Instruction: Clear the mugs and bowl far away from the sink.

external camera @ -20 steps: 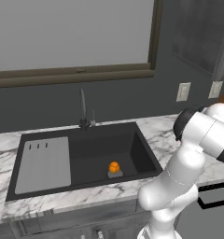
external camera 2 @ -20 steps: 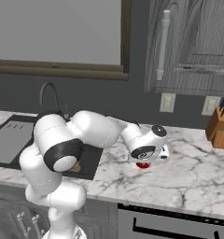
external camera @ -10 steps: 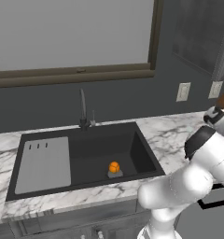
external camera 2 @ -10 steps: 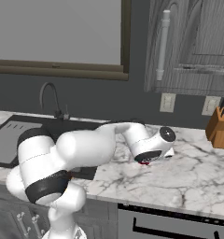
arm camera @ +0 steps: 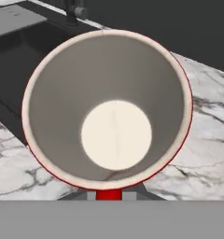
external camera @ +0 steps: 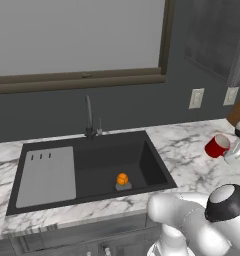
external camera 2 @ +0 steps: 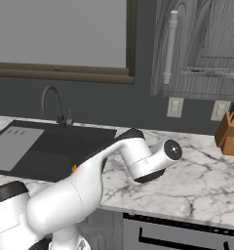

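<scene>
Red mug (arm camera: pixel 109 107) farther right, pinched in claw (arm camera: pixel 109 195).

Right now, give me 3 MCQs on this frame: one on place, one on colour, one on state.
1. Where is the small orange object?
A. in the sink basin
B. on the drainboard panel
C. on the window sill

2. What colour is the outside of the mug?
A. teal
B. red
C. black

3. What state is the gripper in?
A. wide open over the sink
B. shut on the knife block
C. shut on the mug

Key:
1. A, it lies on the floor of the black sink, right of the grey drainboard panel.
2. B, the left base view shows a red wall, and the hand view shows a red rim around the white inside.
3. C, the mug sits just above the fingertips in the hand view and is tilted above the counter.
</scene>
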